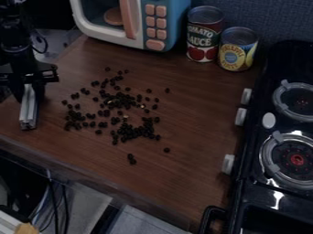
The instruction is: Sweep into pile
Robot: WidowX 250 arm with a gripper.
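A toy microwave (pixel 105 34), blue and white with pink buttons (pixel 156 23) and a pink handle (pixel 127 18), stands towards 11 o'clock on the brown wood-grain tabletop (pixel 189 183). At 1 o'clock is an upright tin can (pixel 202 39) with tomatoes on its label; just beside it, between 1 and 2, stands a shorter yellow-and-blue-labelled can (pixel 237 52). A black toy stove (pixel 254 183) runs from 2 to 5 o'clock, with two ringed burners and white knobs (pixel 241 116). Dark cables (pixel 55 205) hang between 7 and 8.

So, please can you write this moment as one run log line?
sweep into pile | dark pieces: scattered in loose clusters, not one pile | pincer: over counter, view's left side
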